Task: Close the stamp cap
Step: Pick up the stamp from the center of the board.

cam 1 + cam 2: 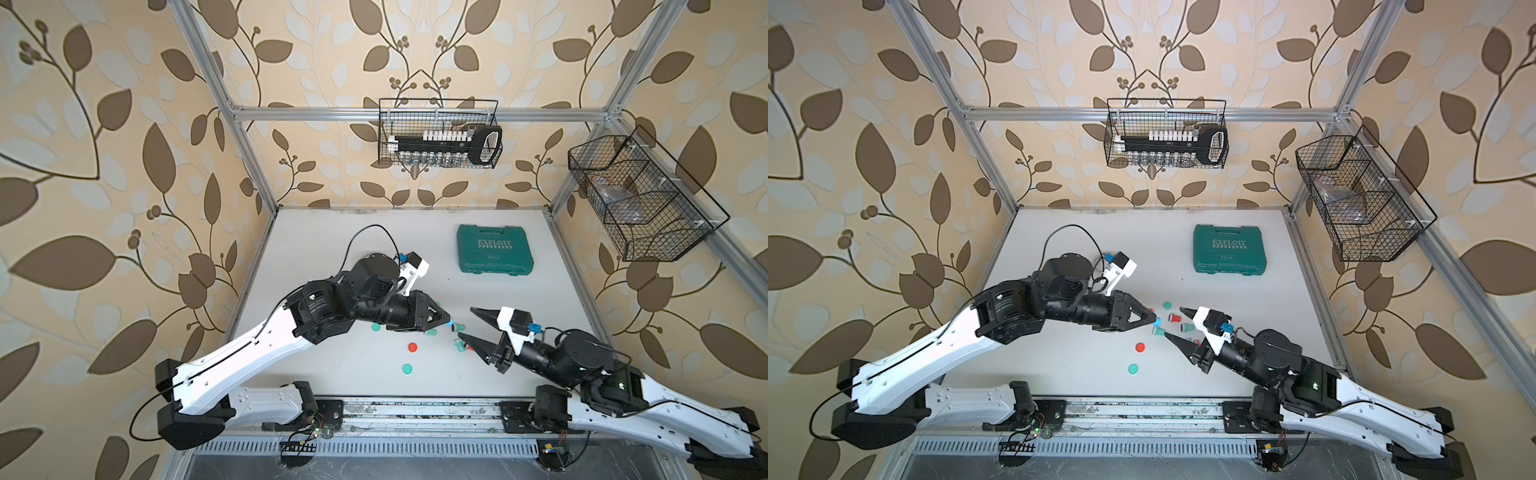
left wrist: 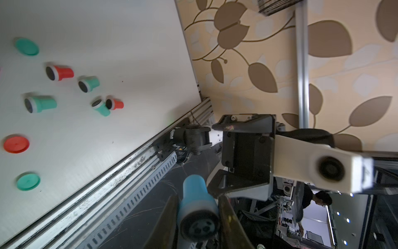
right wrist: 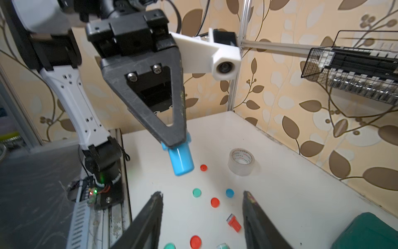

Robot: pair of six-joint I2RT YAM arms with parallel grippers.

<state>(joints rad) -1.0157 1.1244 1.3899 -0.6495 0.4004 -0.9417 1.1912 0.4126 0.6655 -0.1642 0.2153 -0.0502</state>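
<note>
Blue stamp (image 3: 181, 160) clamped in left fingers (image 2: 228, 217), held above counter (image 3: 280, 172), handle tilted down. Right fingers (image 3: 150, 215) stood apart, empty, near. Blue cap (image 3: 229, 192) lay loose on counter. Judged next: pick cap by rim, seat square on stamp face, left grip firm. Counter white, strewn with other stamps (image 2: 41, 103), loose caps (image 2: 16, 143); tape roll (image 3: 241, 161), green case (image 1: 494, 249). Leaf-papered walls (image 1: 124, 166), wire baskets (image 1: 384, 120).
</note>
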